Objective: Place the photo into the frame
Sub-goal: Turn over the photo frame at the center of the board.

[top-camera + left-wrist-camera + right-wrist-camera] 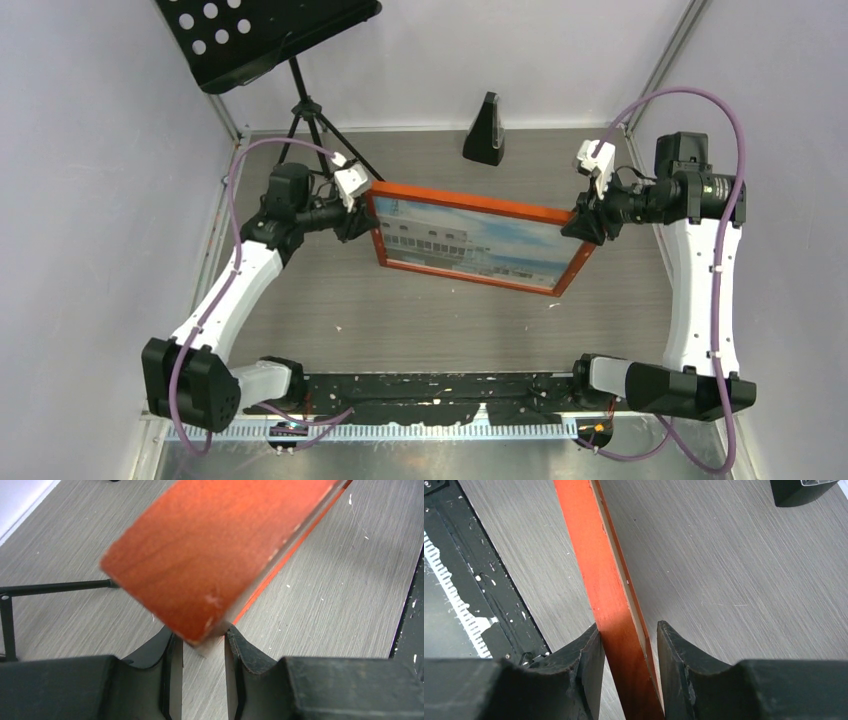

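We see a thin-edged, copper-orange wooden picture frame [468, 205] held over the middle of the grey wood-grain tabletop [400, 320], between the two arms. The paper photo [470, 243] of a white building under blue sky already sits inside it, face up towards the overhead camera. The frame's long axis runs left to right from one arm to the other, its right end angled a little nearer the arm bases, and the building's top points to the far side. The left gripper [362, 215] has its jaws clamped on the frame's left corner. The right gripper [583, 222] straddles the right edge with its jaws apart, a sliver of tabletop showing beside the wood. We judge the insertion done and the set-down in hand. Next, the frame needs lowering flat and level, and the left grip must not twist it.
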Available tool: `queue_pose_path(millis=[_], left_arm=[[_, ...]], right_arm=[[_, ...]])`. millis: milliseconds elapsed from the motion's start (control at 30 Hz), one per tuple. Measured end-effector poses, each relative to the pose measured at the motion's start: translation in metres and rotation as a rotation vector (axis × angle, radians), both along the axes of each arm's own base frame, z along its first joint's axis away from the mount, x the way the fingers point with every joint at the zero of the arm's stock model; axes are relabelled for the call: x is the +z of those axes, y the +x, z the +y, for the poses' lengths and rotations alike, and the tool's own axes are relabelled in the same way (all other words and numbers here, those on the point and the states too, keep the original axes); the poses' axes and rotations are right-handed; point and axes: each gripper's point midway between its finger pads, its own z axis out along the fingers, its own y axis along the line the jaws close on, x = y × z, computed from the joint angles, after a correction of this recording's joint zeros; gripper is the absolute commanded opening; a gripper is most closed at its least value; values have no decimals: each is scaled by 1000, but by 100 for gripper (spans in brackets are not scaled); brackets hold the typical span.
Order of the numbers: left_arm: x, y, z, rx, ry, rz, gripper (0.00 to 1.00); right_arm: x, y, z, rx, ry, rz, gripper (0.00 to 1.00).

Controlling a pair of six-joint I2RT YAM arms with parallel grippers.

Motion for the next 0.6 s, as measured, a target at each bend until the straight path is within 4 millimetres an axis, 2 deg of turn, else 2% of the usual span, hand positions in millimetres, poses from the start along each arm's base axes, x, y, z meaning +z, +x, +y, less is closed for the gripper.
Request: queue_pose_path(millis=[133,300,400,600], left_arm=[[0,14,-4,14,3,49,0],[1,34,-9,17,13,127,0],[0,46,-13,20,14,169,0],[-5,41,-26,-11,-24,250,0]], right_arm=[[0,17,-3,-19,9,21,46],[1,42,-9,-63,15,33,51],[1,59,-13,-85,18,24,59],[-7,95,-29,-168,-15,11,76]])
